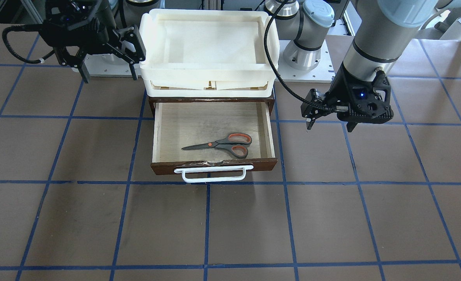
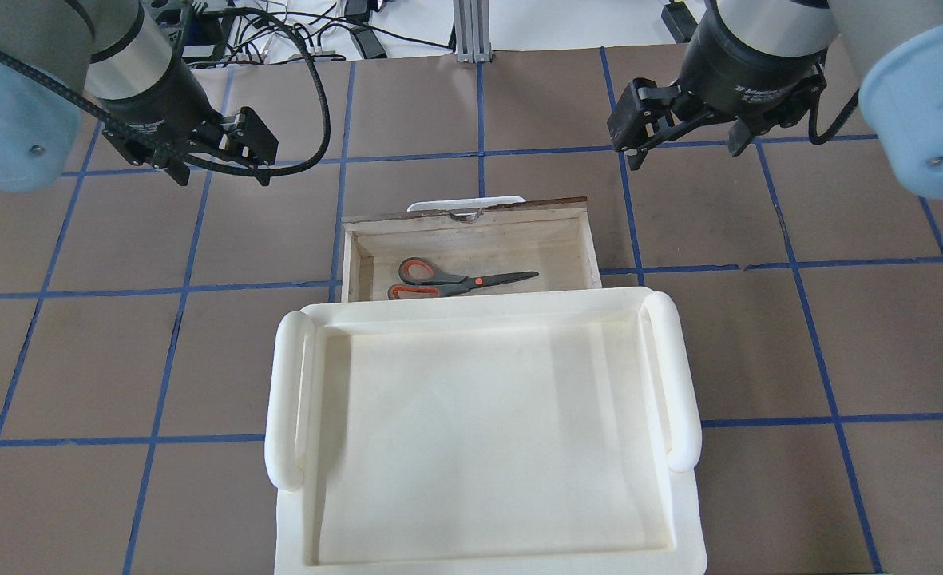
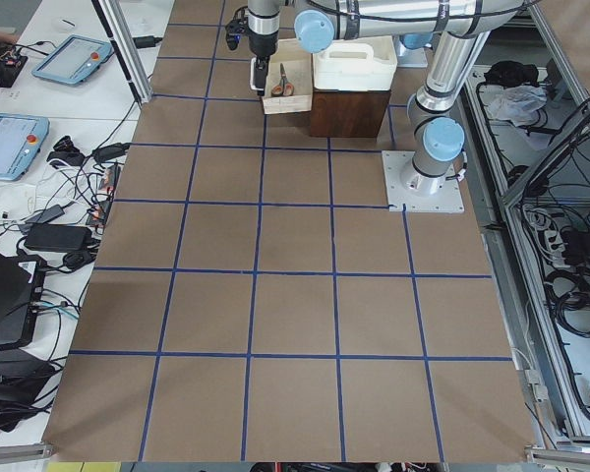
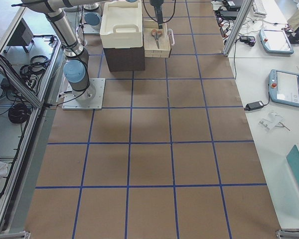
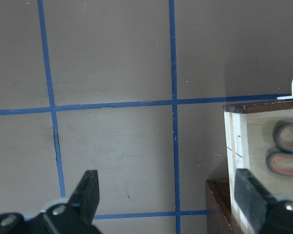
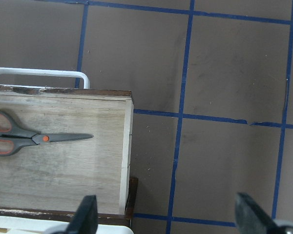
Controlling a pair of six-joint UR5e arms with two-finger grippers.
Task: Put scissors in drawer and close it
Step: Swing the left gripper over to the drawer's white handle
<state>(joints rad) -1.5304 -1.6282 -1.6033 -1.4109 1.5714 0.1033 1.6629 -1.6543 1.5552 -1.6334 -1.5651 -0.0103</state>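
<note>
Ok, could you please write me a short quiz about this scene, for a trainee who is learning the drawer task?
1. True or false: the scissors lie inside the open drawer.
2. What do the left fingers and the right fingers hold? A) the scissors B) the drawer C) nothing
3. Which step of the task is not yet done?
Key: 1 true; 2 C, both pairs are open and empty, away from the drawer; 3 closing the drawer.
</note>
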